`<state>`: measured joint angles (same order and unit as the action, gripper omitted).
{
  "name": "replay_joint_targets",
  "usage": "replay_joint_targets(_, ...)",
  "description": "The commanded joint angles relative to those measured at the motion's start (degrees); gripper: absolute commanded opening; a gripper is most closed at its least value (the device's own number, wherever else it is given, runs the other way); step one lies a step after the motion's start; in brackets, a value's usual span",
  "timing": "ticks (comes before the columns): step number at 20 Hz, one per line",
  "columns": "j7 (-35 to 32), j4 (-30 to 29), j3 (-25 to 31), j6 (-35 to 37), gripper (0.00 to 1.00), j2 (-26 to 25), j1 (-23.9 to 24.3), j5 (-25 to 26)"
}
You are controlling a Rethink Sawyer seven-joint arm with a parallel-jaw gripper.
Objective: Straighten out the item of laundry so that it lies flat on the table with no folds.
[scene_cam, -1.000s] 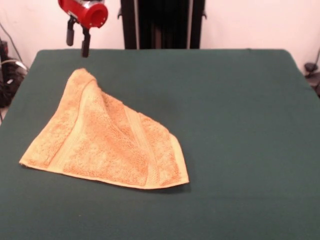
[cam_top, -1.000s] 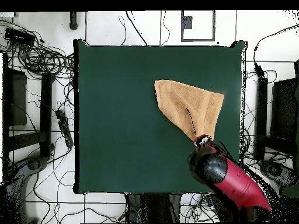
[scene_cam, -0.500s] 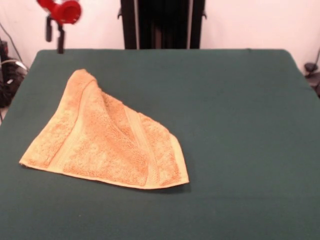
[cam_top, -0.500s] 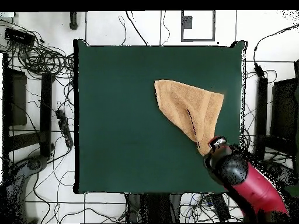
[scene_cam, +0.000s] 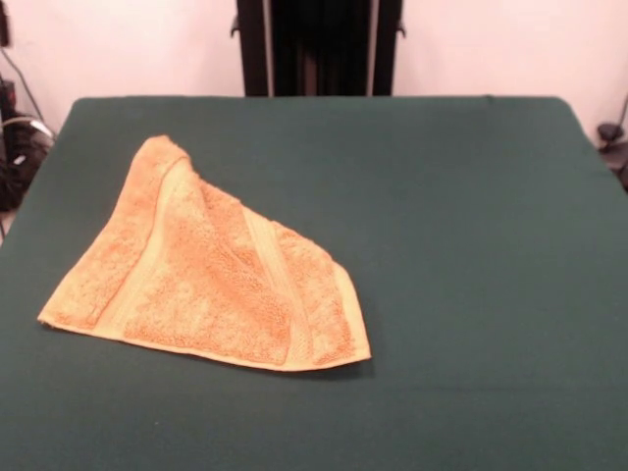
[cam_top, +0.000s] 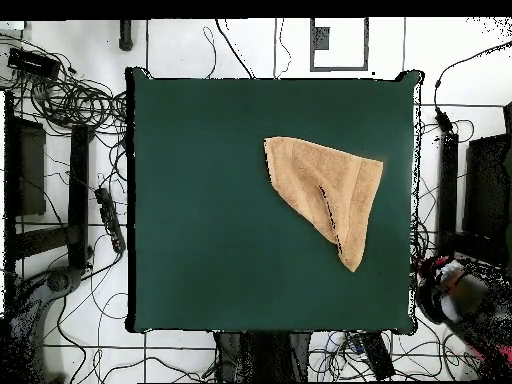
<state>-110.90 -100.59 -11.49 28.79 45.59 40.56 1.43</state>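
The jaws cannot be judged: the red arm [cam_top: 462, 300] is a blur off the table's corner. The orange-tan terry washcloth [scene_cam: 201, 275] lies folded into a triangle on the dark green felt table [scene_cam: 461, 245]. Best to grip 1 upper-layer corner and peel outward; the underlayer is hidden.

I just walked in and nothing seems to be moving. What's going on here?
Nothing is being handled right now. An orange-tan washcloth lies on the green table, folded over itself into a rough triangle, so it is not yet flat. The robot arm is off the table beyond its edge in the overhead view, well apart from the cloth; its gripper cannot be made out. The front view shows only cloth and table.
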Motion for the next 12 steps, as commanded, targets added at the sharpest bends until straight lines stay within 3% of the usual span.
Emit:
replay_joint_targets(1,17.5,0.9,13.3,4.9,1.00,1.8,5.5,6.7)
replay_joint_targets(7,18.3,-1.7,21.3,0.9,1.00,0.0,11.8,10.9)
replay_joint_targets(12,21.3,0.4,27.4,4.5,1.00,-0.9,15.2,14.7)
